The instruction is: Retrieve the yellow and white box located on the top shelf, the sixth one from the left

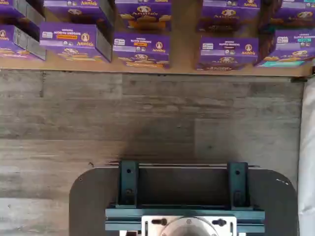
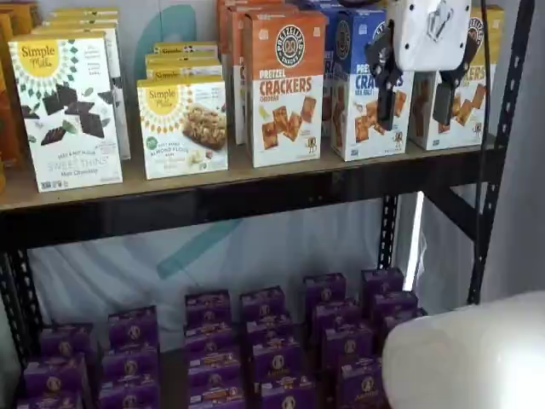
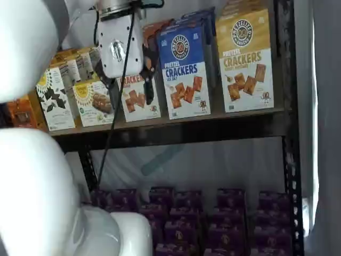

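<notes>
Standing at the right end of the tan top shelf (image 3: 176, 124), the tall yellow-and-white cardboard pretzel-cracker box (image 3: 246, 61) likely handles light, stiff and crushable; its narrow side faces suit a grasp. The white-bodied, black-fingered gripper (image 2: 419, 106) hangs before the cartons, fingers apart, empty.

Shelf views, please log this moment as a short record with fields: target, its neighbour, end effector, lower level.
target: yellow and white box, upright at the right end of the top shelf
neighbour: blue Pretzel Crackers carton stands beside it
end effector: end effector open, holding nothing, hanging in front of the cartons in both shelf views
lower level: rows of purple boxes
</notes>
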You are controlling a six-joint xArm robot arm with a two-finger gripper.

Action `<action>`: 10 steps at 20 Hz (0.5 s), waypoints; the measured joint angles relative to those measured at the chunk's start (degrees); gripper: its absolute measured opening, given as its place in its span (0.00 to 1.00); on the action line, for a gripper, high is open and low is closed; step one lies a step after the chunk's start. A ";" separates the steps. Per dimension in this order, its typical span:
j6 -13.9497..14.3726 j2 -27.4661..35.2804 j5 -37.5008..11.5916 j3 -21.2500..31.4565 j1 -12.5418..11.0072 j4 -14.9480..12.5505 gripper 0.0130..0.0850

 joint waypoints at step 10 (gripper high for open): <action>-1.96 0.39 0.01 0.08 -2.32 0.80 1.00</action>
